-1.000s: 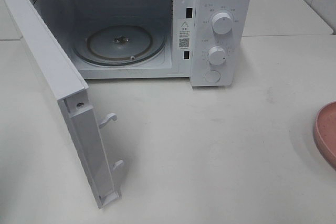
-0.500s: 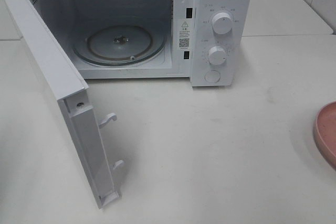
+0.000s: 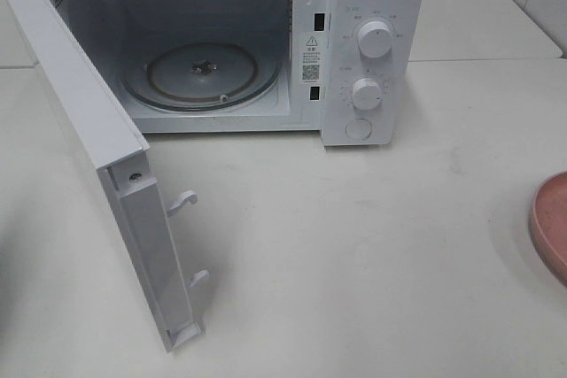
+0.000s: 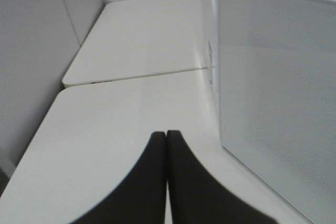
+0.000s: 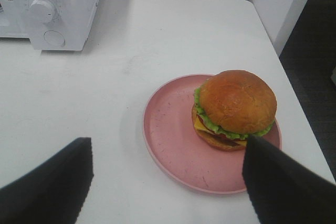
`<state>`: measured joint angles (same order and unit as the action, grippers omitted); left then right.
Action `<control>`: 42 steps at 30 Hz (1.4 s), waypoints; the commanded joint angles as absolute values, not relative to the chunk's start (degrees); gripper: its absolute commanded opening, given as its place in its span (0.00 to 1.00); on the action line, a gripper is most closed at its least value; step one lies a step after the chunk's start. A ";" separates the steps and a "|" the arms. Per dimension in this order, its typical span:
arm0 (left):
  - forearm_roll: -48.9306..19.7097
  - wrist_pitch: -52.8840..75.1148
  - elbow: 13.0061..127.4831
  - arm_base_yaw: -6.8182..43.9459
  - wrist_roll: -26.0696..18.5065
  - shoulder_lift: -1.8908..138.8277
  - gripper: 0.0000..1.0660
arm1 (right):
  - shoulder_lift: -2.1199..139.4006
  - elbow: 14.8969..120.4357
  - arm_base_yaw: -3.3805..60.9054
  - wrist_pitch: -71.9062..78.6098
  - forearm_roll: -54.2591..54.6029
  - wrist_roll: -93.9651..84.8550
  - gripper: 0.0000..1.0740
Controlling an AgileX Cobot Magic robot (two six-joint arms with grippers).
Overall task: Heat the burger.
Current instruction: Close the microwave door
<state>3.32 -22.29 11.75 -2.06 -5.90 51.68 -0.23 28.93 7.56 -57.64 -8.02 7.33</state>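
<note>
Sitting ready on its round pink plate (image 5: 173, 150), the tall golden-bun burger (image 5: 235, 108) faces the spread right pincer (image 5: 168, 174), while the white microwave (image 3: 372, 50) gapes open and the left pincer (image 4: 166, 140) stays pressed together, idle.

The pink plate (image 3: 553, 225) has stayed in the same spot.

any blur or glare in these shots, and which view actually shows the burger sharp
Right wrist view: the burger is sharp with a soft sheen on its bun; the open right pincer is dark and blurred. Left wrist view: the shut left pincer is blurred. High view: even light, only the plate edge shows.
</note>
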 commanded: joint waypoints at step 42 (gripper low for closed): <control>-8.31 -49.05 32.26 28.71 -2.75 98.20 0.00 | -2.01 28.82 7.39 -57.07 -8.19 6.82 0.70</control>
<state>-6.25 -48.53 29.97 27.62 -2.69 96.94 -0.23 28.93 7.56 -57.64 -8.02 7.33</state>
